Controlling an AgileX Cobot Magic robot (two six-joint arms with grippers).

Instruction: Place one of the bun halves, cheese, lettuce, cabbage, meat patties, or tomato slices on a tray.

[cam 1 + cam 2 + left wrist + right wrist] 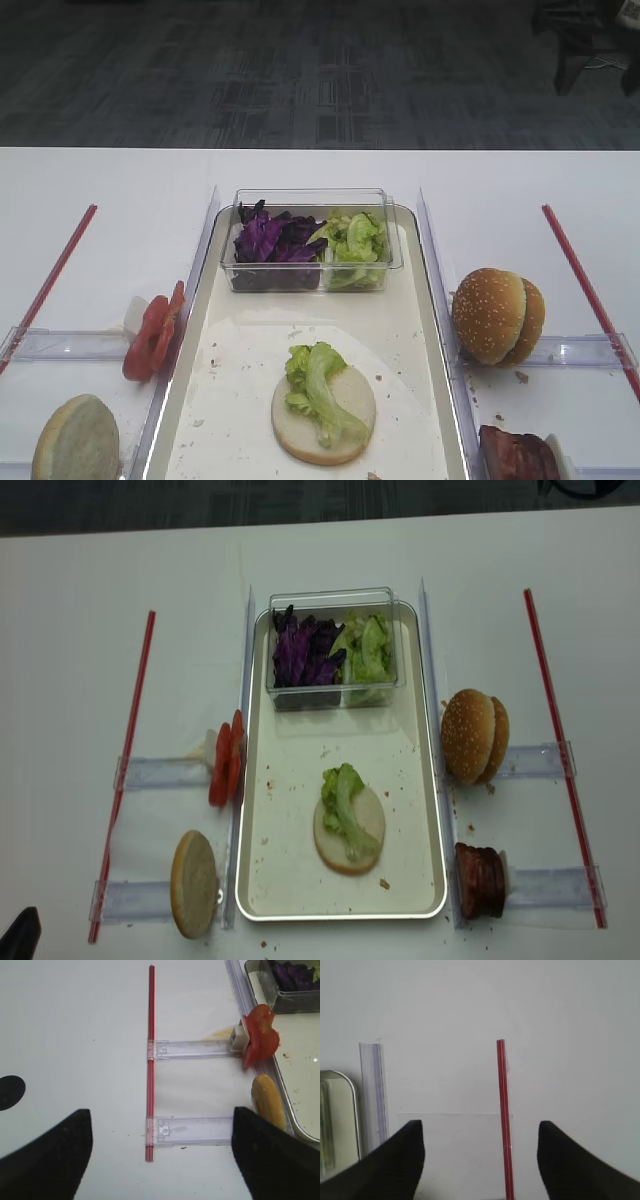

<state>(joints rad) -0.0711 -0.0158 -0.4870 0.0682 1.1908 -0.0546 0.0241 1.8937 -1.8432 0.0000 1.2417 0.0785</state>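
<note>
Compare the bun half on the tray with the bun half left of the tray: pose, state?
The bun half on the tray lies flat, pale cut face up, lettuce on top. The bun half left of the tray stands on edge against a clear holder, bare. Both are round and pale-faced.

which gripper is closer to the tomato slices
Left. The left gripper has the tomato slices ahead to its right; the right gripper sees none.
</note>
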